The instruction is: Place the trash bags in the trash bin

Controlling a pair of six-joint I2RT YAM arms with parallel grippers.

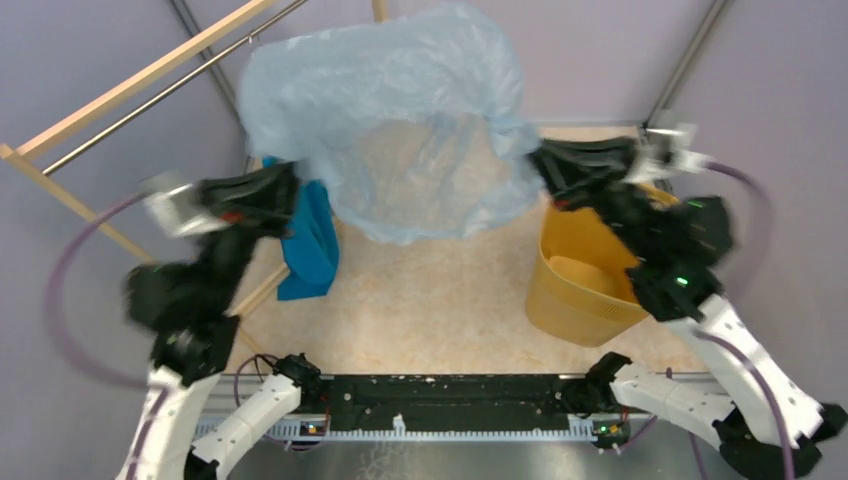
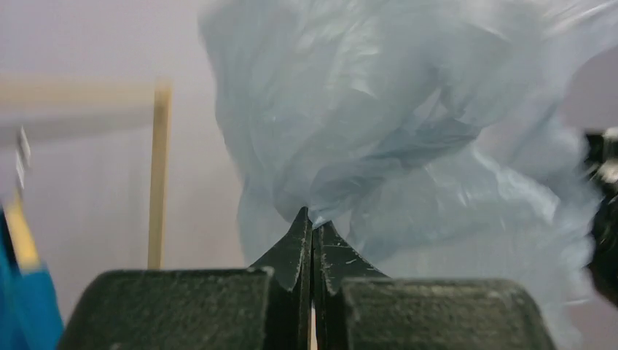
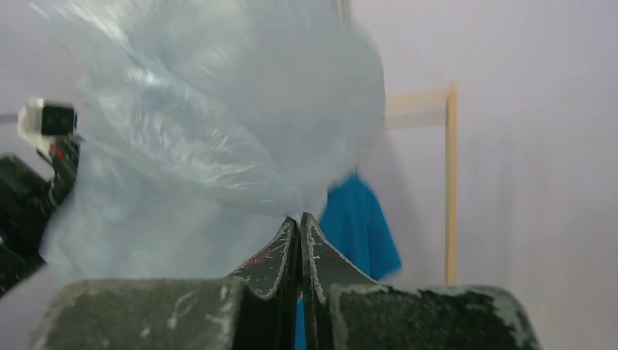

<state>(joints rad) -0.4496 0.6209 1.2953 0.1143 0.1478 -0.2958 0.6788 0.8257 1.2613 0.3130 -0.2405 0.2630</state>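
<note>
Between the two pincers, held up off the table [image 1: 430,310]: the trash bag [image 1: 400,120], spread wide like a sheet, its lower edge sagging between them; left gripper [image 2: 312,222] pressed together on a bunch of film at the bag's left edge, the film rising straight off its tips; right gripper [image 3: 299,222] likewise pinched on a fold at the bag's right edge, the bag billowing up and to its left.

Handling, by judgement: very light, limp, no stiffness of its own; film thin and slick, so a pinch on a single layer may slide out or tear; gathered folds or a loop handle look the safer hold, though no handle can be made out here; it will catch air and lag behind any quick move.

Trash bin [image 1: 572,300]: beneath the right gripper and back toward that arm's base, partly hidden under the arm; well across from the left gripper, beyond the bag; none of the bag is inside it yet.

Teal shirt [image 1: 312,240] hangs just beneath the left gripper; touching the bag or not, cannot tell.

Next, likely: swing the bag down and bring both grips nearer each other over the table.
</note>
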